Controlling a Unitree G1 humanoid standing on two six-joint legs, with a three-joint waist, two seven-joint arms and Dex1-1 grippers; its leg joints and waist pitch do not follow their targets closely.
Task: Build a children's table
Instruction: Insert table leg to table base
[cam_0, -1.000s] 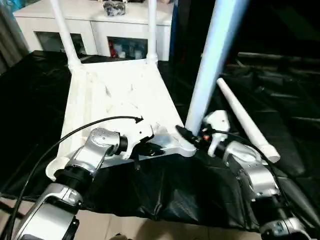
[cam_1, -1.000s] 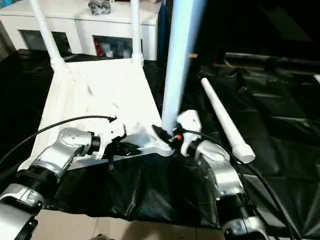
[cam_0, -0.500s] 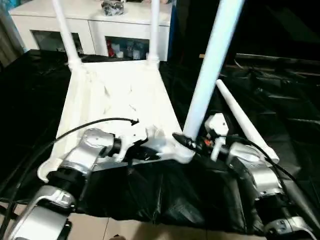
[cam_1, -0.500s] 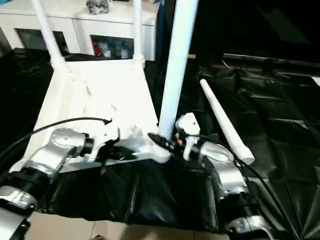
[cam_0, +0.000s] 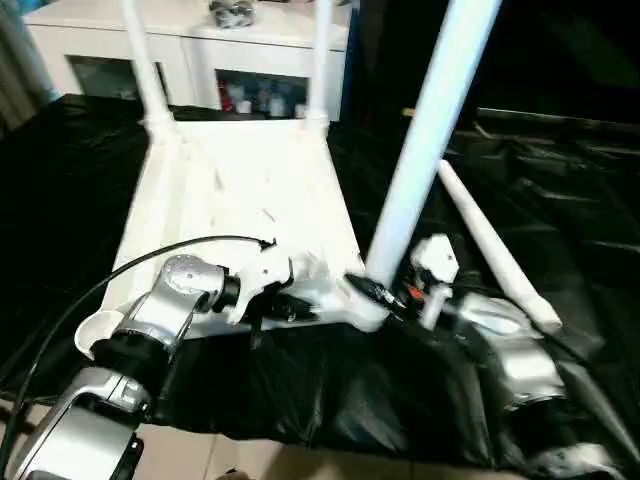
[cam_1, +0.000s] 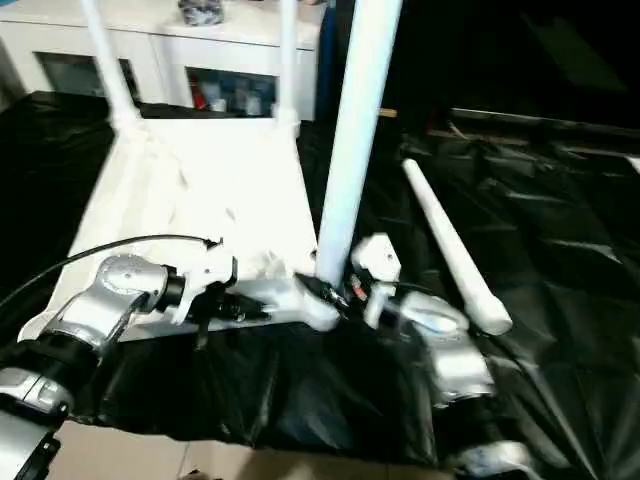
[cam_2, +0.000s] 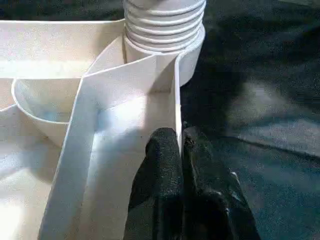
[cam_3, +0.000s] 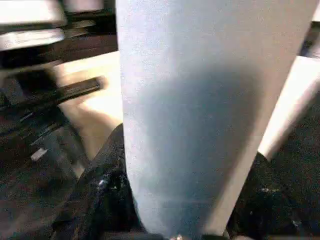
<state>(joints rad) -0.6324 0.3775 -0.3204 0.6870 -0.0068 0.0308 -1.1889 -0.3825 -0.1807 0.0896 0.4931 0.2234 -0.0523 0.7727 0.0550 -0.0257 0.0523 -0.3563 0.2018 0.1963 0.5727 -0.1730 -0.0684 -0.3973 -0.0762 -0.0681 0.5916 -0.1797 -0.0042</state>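
Right end effector stays clamped around the third table leg, unchanged, standing in the tabletop's near-right socket; left end effector pinches the near rim. Fourth leg lies right, awaiting fitting.

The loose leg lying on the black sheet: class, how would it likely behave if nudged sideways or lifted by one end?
The loose leg is a round tapered tube, so a nudge would probably roll it in a curve, not straight. It looks like hollow plastic, so likely light and stiff, not floppy. The wrinkled black sheet beneath may slow the rolling.
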